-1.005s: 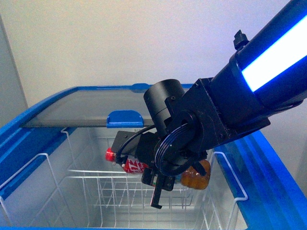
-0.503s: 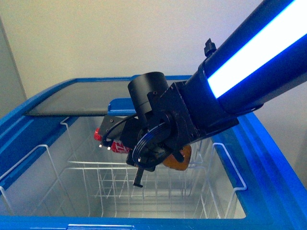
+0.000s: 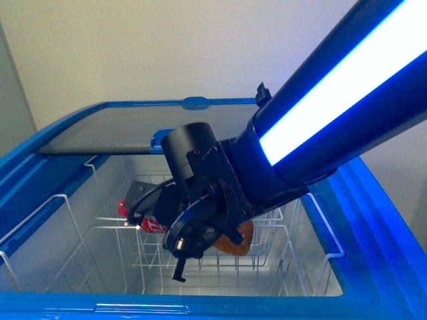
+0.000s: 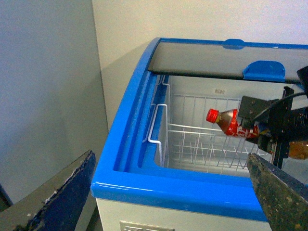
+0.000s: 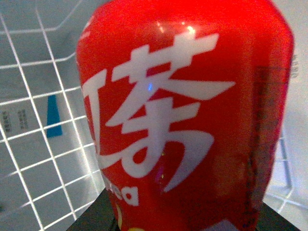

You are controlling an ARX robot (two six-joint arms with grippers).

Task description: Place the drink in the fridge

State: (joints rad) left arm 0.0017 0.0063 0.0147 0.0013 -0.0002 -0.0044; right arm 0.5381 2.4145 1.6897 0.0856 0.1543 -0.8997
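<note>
The drink (image 3: 152, 224) lies nearly level inside the open fridge (image 3: 373, 220), red cap (image 3: 125, 208) pointing left, held above the white wire baskets (image 3: 80, 227). My right gripper (image 3: 160, 217) is shut on its red label, and the arm's black wrist covers most of the bottle. In the left wrist view the drink (image 4: 230, 123) hangs over the baskets (image 4: 192, 139) with the right gripper (image 4: 255, 126) clamped on it. The right wrist view is filled by the red label (image 5: 183, 120) with white lettering. My left gripper (image 4: 168, 202) stands open outside the fridge's near blue rim (image 4: 125, 125).
The glass sliding lid (image 3: 120, 133) is pushed to the back, its blue handle (image 4: 263, 70) at the opening's edge. A grey wall (image 4: 48, 72) stands to the left of the fridge. Wire basket dividers (image 5: 33, 144) lie below the bottle.
My right arm has carried the drink down and to the left, deeper into the fridge opening and closer to the baskets.
</note>
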